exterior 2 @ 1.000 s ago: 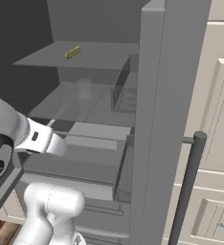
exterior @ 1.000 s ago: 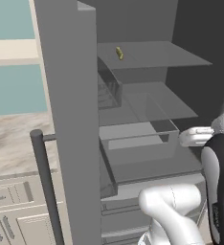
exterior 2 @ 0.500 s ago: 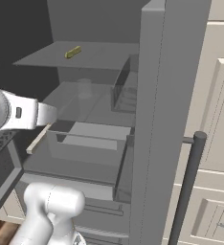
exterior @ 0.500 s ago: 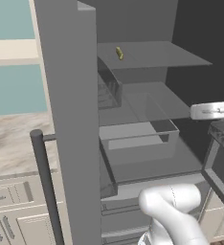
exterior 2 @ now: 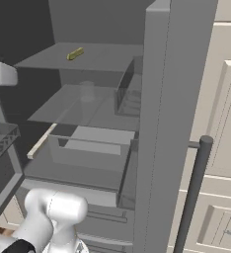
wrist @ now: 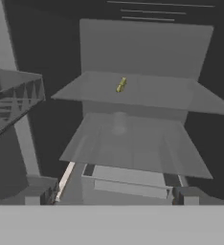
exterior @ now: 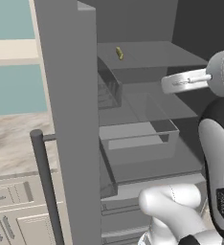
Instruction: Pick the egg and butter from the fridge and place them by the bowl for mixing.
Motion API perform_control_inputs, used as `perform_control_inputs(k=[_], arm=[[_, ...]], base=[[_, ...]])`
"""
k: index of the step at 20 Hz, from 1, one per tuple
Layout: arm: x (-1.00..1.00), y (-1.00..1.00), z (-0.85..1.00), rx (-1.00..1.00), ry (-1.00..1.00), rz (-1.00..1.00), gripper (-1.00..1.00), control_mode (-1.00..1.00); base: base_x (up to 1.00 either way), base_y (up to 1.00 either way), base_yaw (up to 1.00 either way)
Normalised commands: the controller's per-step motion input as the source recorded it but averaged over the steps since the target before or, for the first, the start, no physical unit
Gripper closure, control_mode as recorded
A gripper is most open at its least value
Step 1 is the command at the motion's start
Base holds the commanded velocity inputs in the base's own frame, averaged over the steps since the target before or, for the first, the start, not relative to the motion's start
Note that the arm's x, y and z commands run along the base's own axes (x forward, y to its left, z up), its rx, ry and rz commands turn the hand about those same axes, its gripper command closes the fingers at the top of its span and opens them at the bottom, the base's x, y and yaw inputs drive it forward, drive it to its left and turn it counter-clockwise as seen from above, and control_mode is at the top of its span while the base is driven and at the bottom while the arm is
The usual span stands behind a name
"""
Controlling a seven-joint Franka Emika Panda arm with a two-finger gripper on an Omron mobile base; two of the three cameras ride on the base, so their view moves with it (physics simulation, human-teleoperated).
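Grey translucent drawer (wrist: 133, 184) juts out below the gripper (wrist: 111, 201); whether its jaws are parted, I cannot tell. Beyond, the thin yellow-olive butter stick (wrist: 121, 84) lies on the fridge's upper shelf (wrist: 181, 98). Reaching risks clipping shelf edges.

Carrier: the fridge (exterior: 71, 95), door swung open, grey shelves stacked inside.
Top shelf (wrist: 147, 93): flat grey slab; the butter (wrist: 121, 84) lies directly on it, left of the shelf's middle in the hand view.
Middle shelf (wrist: 133, 148): see-through slab just below the butter's shelf.
Drawer (exterior: 138, 139): open box beneath the middle shelf, pulled forward.
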Motion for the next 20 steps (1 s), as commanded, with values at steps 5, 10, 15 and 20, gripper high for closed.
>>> perform_control_inputs(k=[5, 10, 15, 20], arm=[[0.49, -0.17, 0.27, 0.05, 0.00, 0.03, -1.00, -1.00], [0.66, -0.31, -0.03, 0.08, 0.02, 0.05, -1.00, -1.00], [0.69, -0.02, -0.44, 0.00, 0.00, 0.01, -1.00, -1.00], [0.85, 0.03, -0.31, 0.00, 0.00, 0.00, -1.00, -1.00]], base=[[0.00, 0.00, 0.00], [0.00, 0.00, 0.00], [0.00, 0.00, 0.00], [0.00, 0.00, 0.00]])
